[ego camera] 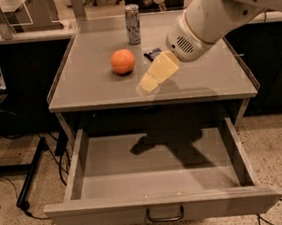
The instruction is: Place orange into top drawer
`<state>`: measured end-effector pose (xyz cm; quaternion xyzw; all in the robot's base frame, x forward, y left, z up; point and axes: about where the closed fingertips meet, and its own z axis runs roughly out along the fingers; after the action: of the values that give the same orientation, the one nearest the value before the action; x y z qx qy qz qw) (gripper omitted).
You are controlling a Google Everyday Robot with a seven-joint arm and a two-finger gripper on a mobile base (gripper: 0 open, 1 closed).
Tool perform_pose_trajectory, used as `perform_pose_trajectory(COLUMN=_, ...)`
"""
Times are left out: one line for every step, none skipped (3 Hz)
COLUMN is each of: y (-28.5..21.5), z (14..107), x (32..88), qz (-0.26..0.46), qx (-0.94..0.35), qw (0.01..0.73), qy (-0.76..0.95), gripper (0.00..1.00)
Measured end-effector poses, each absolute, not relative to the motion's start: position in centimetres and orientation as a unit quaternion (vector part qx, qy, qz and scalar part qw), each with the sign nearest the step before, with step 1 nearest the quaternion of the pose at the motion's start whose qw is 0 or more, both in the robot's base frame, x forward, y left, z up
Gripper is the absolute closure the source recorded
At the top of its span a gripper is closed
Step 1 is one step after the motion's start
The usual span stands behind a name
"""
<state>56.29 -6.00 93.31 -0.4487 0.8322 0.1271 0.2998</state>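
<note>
The orange (123,61) sits on the grey tabletop (93,89), left of centre. My gripper (149,82), cream-coloured at the end of the white arm, hangs well above the tabletop, a little to the right of the orange and nearer the front edge, not touching it. The top drawer (161,205) below the tabletop is pulled fully open. Its floor is bare and carries the arm's shadow. Its curved metal pull handle (165,215) shows at the centre of the front.
A tall drink can (132,17) stands at the back of the tabletop behind the orange. A small dark packet (151,54) lies right of the orange, partly hidden by my arm. Cables and a stand foot (30,184) lie on the floor at left.
</note>
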Motion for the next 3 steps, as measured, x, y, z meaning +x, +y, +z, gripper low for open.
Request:
perform_pose_trajectory(y=-4.0, z=92.6, x=58.4, qz=0.099, qx=-0.451, qw=0.336, qy=0.821, gripper=0.00)
perform_pose_trajectory(y=-1.9, z=92.8, x=65.9, qz=0.073, qx=-0.467, qw=0.375, qy=0.797, gripper=0.00)
perform_pose_trajectory(y=-1.9, z=93.1, x=65.5, qz=0.073, qx=-0.466, qw=0.378, qy=0.796, gripper=0.00)
